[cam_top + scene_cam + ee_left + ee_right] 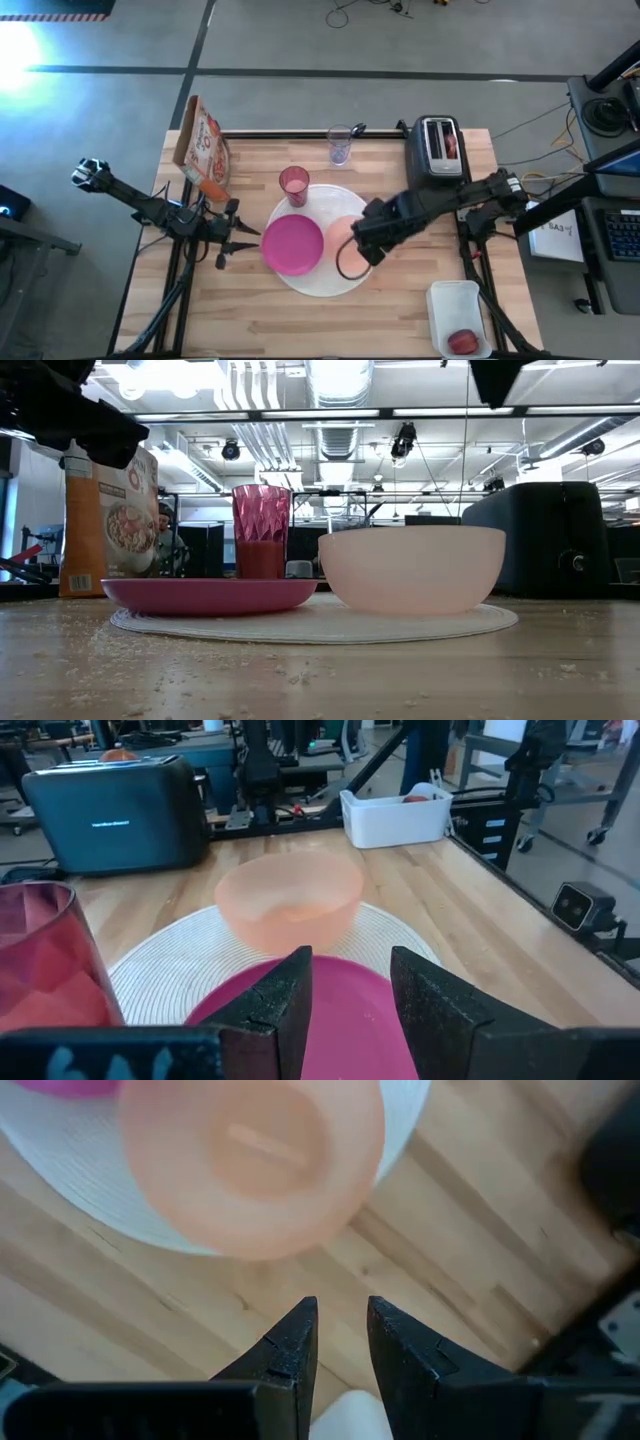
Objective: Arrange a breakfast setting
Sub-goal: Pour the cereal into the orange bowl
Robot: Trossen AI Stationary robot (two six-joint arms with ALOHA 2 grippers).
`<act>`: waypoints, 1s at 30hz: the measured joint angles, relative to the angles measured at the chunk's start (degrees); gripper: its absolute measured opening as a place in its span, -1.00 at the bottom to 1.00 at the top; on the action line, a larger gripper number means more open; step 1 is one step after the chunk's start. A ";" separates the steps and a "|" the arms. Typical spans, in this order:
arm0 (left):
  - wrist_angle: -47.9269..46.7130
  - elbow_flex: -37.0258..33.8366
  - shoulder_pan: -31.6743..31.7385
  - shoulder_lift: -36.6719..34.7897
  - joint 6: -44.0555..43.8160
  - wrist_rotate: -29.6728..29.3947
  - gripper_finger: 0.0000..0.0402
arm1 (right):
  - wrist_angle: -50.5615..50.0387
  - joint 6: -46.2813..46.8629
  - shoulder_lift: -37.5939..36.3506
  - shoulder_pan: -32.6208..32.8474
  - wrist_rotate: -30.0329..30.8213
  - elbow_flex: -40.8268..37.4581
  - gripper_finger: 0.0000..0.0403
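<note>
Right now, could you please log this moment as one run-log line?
left pincer: open, beside magenta bowl | right pincer: open, above peach bowl | both bowls on white plate

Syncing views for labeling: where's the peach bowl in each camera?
High: peach bowl on the right part of the white plate, partly under the right gripper.
Low: right of centre, on the plate, beside the magenta bowl.
Left wrist: centre, beyond the magenta bowl.
Right wrist: top centre, seen from above.
Shared landmark: the plate, under the bowl in every view.
</note>
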 joint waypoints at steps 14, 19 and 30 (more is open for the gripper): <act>1.24 0.00 0.02 -0.46 -2.08 0.77 -0.40 | 0.13 -11.84 -0.09 1.13 0.67 -4.22 -0.48; 1.40 0.00 0.00 -0.16 -2.88 -1.92 -0.40 | 1.24 -19.36 -1.46 1.87 13.48 -5.88 -0.47; 1.55 0.00 0.19 0.11 -3.63 -5.14 -0.40 | 16.02 -19.35 -13.34 2.29 21.08 -21.66 -0.49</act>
